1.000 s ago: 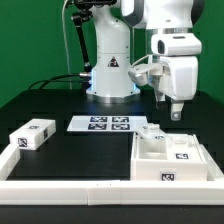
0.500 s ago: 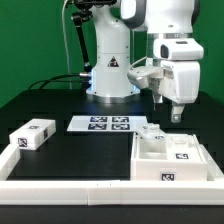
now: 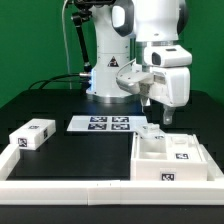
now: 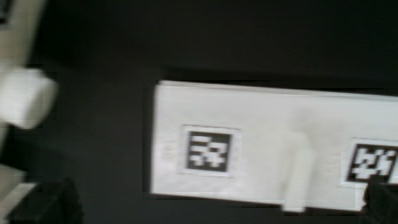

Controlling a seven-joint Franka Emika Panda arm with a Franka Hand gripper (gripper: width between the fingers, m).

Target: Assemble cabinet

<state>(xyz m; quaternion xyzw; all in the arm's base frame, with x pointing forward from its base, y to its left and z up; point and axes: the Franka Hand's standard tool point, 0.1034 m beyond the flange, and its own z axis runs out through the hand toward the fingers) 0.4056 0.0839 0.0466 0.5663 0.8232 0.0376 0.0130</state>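
The white boxy cabinet body [image 3: 172,157] with tags lies on the table at the exterior view's right, with smaller white pieces resting in it. A small white tagged block [image 3: 32,135] lies at the left. My gripper [image 3: 165,119] hangs above the body's far left corner, touching nothing. In the wrist view a white tagged surface with a raised ridge [image 4: 267,135] lies below the gripper [image 4: 210,206]. The dark fingertips [image 4: 47,203] stand far apart at the frame's edges, open and empty.
The marker board [image 3: 103,124] lies flat in front of the robot base [image 3: 110,80]. Long white border rails [image 3: 70,190] run along the table's front and right edge. A white rounded piece [image 4: 18,95] shows at the edge of the wrist view.
The gripper and wrist have moved toward the exterior view's left and turned a little. The parts on the table have not moved.
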